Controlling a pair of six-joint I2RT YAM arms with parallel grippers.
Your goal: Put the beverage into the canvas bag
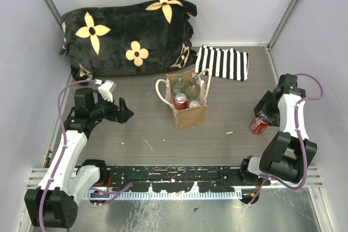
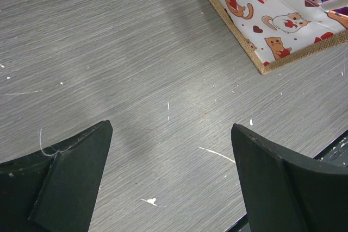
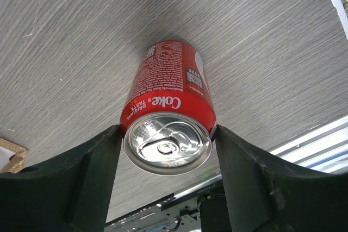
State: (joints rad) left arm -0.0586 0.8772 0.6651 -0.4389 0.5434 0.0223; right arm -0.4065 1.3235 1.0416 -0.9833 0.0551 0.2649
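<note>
Right claw (image 3: 168, 134) pinches Coke can (image 3: 168, 82), elbow folded low; L claw (image 2: 171, 129) open, hovering.

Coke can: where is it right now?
Top view: the Coke can stands at the table's right side, right of the canvas bag, between the fingers of the right gripper.

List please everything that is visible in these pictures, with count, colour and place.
Coke can: one, red, upright at the table's right
canvas bag: one, tan with cream handles, table centre
cans: two, one red, one showing only a silver top, in the bag
glass bottles: two, greenish, in the bag behind the cans
blanket: one, black with yellow flowers, back left
striped fabric: one, black and white, flat, behind the bag, rightwards
table: one, grey wood grain
left gripper: one, black, open, over table left of the bag
right gripper: one, black, closed on the Coke can
</note>
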